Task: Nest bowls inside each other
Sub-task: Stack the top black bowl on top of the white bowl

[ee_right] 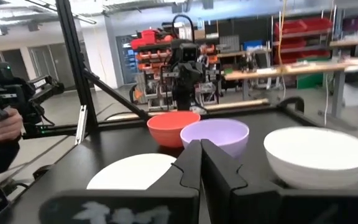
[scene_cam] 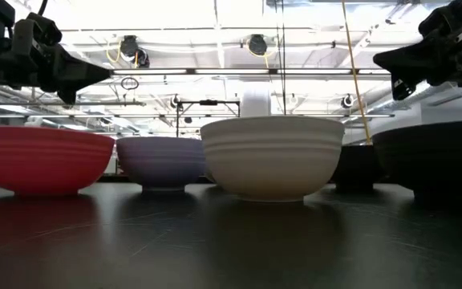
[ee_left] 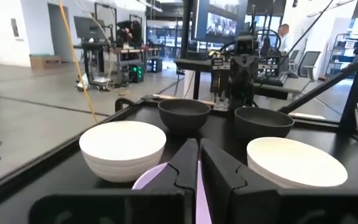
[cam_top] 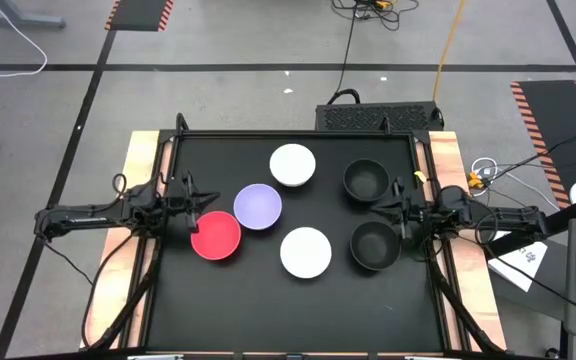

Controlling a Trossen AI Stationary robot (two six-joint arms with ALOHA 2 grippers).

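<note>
So, six bowls are spread on the black table top, all upright, mouths up, none nested, so no long axis to speak of.

The left gripper is seen at the left edge of the table, fingers pressed together with nothing held, hovering just above and beside the red bowl. The red bowl is parked near that left edge, and the lavender bowl is touching or almost touching it on the far-right side.

Toward the middle, one white bowl is placed near the far edge, and the other white bowl sits nearer the front, apart from the lavender one.

On the right, a black bowl is found near the far right corner, and a second black bowl closer to the front. The right gripper is held above the gap between those two, fingers closed, empty.

Cables are strewn on the floor beyond the far edge.
</note>
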